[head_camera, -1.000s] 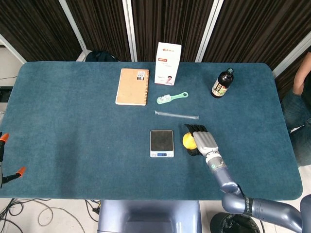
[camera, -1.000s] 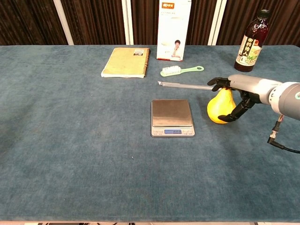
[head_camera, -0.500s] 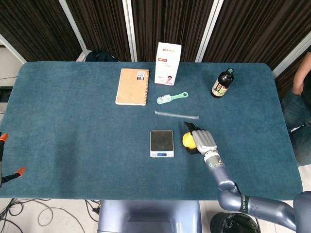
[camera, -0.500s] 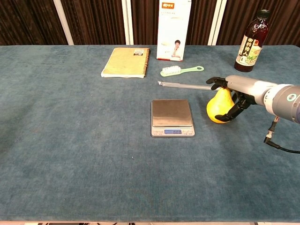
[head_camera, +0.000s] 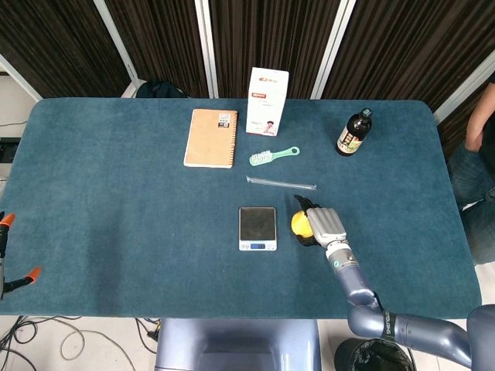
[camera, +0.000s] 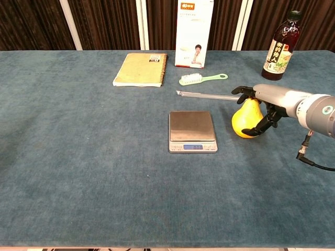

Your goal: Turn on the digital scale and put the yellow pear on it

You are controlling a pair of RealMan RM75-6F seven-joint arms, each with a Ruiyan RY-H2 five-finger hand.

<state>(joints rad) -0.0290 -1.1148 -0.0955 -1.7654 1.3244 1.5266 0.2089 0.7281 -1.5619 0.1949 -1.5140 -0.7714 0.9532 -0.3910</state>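
pear (camera: 246, 121) stands on counter (camera: 78, 172), centre-right of frame, just right of scale (camera: 192, 130) | right robot hand (camera: 264, 107) wraps it, fingers curled round its body | looks smooth, firm, bottom-heavy (hold the wide belly, not the neck) | far-side contact hidden; display digits unreadable; left robot hand partly out of view

It looked like a lab: a felt-covered table (head_camera: 116, 193) stood before dark curtains (head_camera: 155, 39), cables (head_camera: 46, 332) trailing below.
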